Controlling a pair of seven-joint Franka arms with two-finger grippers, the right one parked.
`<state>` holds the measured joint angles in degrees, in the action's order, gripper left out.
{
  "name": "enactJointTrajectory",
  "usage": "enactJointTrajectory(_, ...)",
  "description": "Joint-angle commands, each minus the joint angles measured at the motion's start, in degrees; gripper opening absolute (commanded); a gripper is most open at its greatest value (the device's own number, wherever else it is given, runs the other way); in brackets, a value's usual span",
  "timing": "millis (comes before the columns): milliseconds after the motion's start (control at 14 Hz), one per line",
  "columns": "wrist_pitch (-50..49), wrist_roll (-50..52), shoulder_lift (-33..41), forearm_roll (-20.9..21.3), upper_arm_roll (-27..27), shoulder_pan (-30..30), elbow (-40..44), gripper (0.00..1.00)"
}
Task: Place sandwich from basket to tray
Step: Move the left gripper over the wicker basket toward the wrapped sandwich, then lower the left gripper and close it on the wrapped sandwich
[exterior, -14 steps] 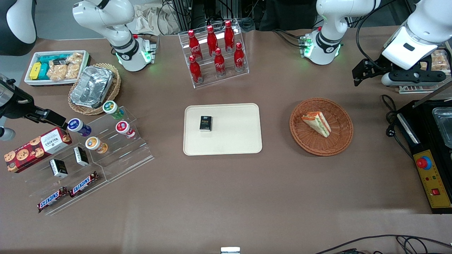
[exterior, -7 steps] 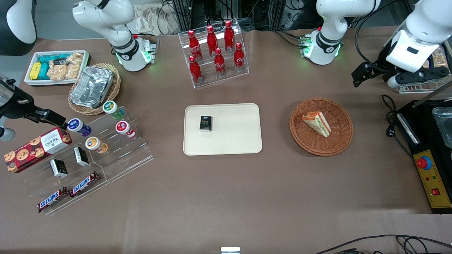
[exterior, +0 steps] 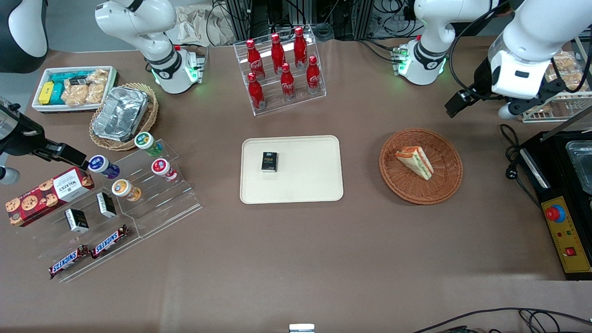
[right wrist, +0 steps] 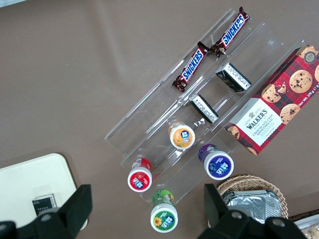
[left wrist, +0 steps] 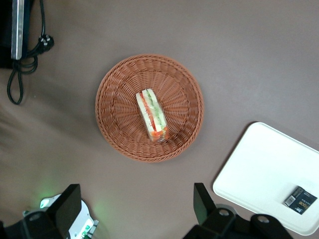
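The sandwich (exterior: 415,162), a pale wedge with green, red and orange layers, lies in the round reddish-brown basket (exterior: 451,181); the left wrist view shows the sandwich (left wrist: 153,113) and the basket (left wrist: 114,107) too. The cream tray (exterior: 305,182) lies beside the basket toward the parked arm's end, with a small black box (exterior: 269,162) on it; the tray (left wrist: 259,181) also appears in the left wrist view. My left gripper (exterior: 457,105) hangs open and empty above the table, farther from the front camera than the basket. Its fingers (left wrist: 203,203) stand wide apart.
A rack of red cola bottles (exterior: 280,62) stands farther from the front camera than the tray. A black machine with a red button (exterior: 562,203) and its cable (exterior: 511,159) sit at the working arm's end. An acrylic snack stand (exterior: 138,208) and a tan foil basket (exterior: 122,115) sit toward the parked arm's end.
My left gripper has swung a little toward the basket, and the wrist above it has turned. The sandwich, basket and tray have not moved.
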<state>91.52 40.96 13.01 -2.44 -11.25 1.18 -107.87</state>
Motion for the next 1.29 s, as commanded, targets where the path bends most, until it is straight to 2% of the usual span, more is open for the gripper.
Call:
enactJointTrajectory(0,6.53,4.29,2.10,0.33,0.09,0.05,-7.06,1.00)
enactJointTrajectory(286,20.86,5.09,4.92,-0.81,0.18,-0.30,-21.22,1.00)
enactJointTrajectory(571,34.65,9.22,2.99,-0.99,0.00,0.48,-31.42,1.00)
enactJointTrajectory(1071,50.84,13.70,-6.76,-0.11,0.09,3.21,-39.43,1.00)
enactJointTrajectory(1214,54.09,14.32,-10.09,-0.02,0.09,3.39,-39.35,1.00)
